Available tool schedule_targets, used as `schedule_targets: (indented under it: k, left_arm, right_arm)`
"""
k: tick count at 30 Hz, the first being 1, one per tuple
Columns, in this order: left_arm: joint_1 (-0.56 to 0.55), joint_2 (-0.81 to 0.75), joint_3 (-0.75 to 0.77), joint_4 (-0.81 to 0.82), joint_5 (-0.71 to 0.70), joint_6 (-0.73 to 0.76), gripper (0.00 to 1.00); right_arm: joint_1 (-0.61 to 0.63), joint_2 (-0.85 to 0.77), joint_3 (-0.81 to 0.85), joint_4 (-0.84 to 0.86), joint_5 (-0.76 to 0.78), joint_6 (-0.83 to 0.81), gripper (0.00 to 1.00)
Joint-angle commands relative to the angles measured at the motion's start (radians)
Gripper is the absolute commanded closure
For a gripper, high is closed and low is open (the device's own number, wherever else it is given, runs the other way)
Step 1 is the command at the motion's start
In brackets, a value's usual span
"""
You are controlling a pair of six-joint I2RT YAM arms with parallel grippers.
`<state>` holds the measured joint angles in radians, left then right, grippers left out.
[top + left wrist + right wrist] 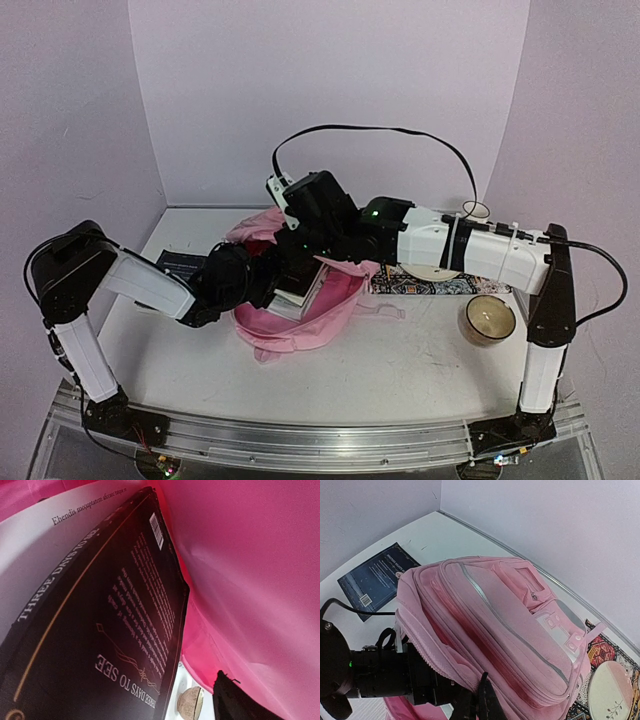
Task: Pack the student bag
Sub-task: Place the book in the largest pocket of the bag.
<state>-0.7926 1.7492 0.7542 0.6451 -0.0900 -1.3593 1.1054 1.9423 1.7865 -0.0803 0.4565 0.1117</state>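
While the student bag (pixel 495 625) gapes toward the left gripper (pixel 266 286), we note the black book (pixel 110 630) lying lengthwise inside the bag. We cannot tell that gripper's spread. The right gripper (pixel 481 704), closed, pinches the bag's upper rim.

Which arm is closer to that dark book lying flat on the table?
Left. The left arm lies right beside the book; the right arm comes in from the other side of the pink bag.
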Motion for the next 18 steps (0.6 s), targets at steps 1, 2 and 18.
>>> schedule_targets:
  k: [1,2,18]
  left_arm:
    - [-0.015,-0.115,0.000,-0.154,-0.075,0.043,0.12]
    - [-0.022,-0.132,0.009,-0.193,-0.093,0.054,0.06]
    - [-0.103,-0.139,0.274,-0.746,-0.250,0.145,0.01]
  right_arm:
    - [0.012,-0.085,0.000,0.100,0.037,0.028,1.00]
    - [0.012,-0.085,-0.002,0.100,0.035,0.031,1.00]
    - [0.011,-0.096,-0.017,0.100,0.019,0.055,1.00]
